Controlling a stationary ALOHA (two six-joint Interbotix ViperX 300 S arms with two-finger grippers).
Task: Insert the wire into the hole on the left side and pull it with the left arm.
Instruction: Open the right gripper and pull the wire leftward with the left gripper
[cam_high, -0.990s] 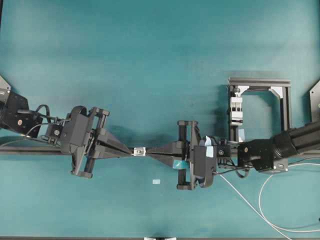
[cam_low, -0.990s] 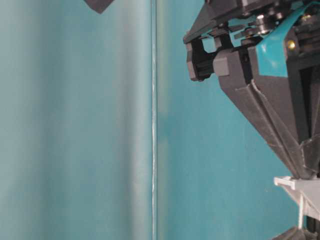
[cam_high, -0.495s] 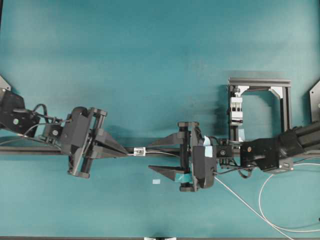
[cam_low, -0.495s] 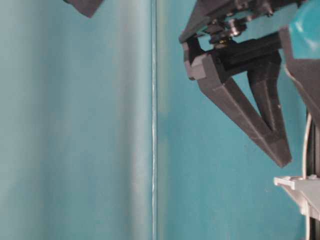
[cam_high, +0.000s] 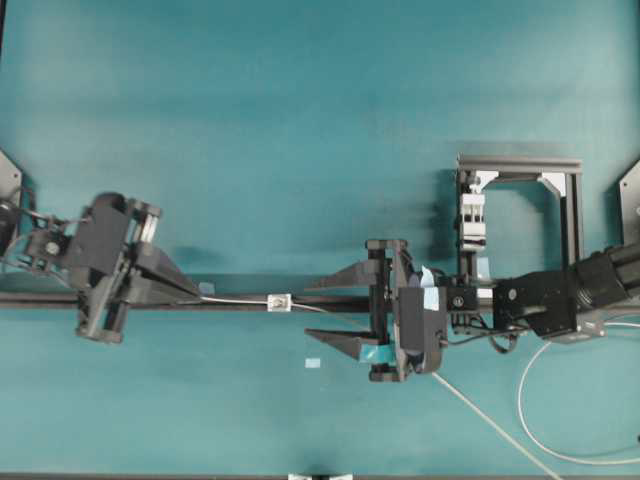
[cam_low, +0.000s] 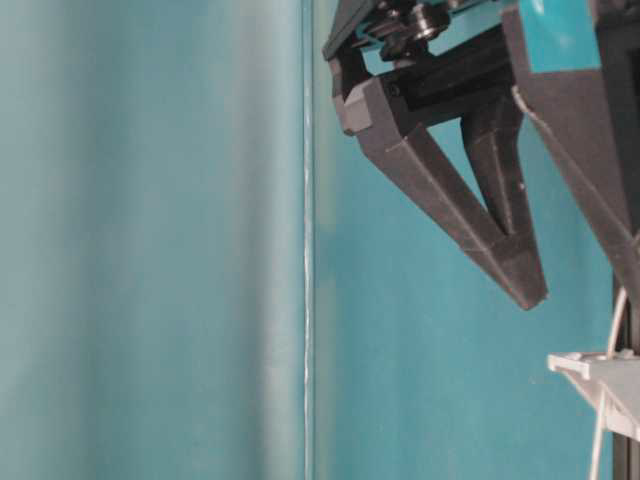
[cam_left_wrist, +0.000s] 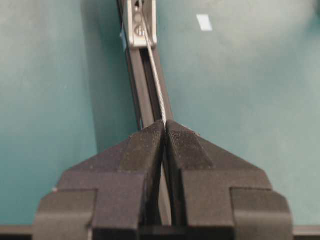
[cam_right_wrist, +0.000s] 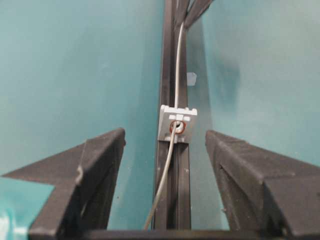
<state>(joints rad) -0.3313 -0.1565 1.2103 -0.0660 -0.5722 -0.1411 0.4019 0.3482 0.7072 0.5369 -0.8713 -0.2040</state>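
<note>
Wire location: the wire (cam_right_wrist: 175, 75) passes through the hole (cam_right_wrist: 177, 127) in the small silver bracket (cam_high: 279, 301), which sits on the black rail (cam_high: 330, 298). One span runs from the bracket to the left gripper (cam_left_wrist: 164, 124); the other trails past the right gripper (cam_high: 330, 314) and loops on the table at the lower right of the overhead view.
Left gripper: fingers pressed together on the wire, pinching it at their very tips, well to the left of the bracket.
Right gripper: jaws spread wide, one on each side of the rail, holding nothing; the wire runs free between them.
Handling, judged: very thin, light and flexible, likely smooth enough to slip from a tip pinch. The span between bracket and left fingertips looks nearly straight, so it is probably under light tension.
Grip point, judged: the present pinch near the threaded end is suitable; pull along the rail line to avoid kinking at the hole.
Surface: flat teal table (cam_high: 300, 120), matte, with a small pale tape patch (cam_high: 313, 362) near the bracket.
Room: open table all around the rail; a black-framed clamp fixture (cam_high: 520, 215) stands at the right, well apart from the wire path.
</note>
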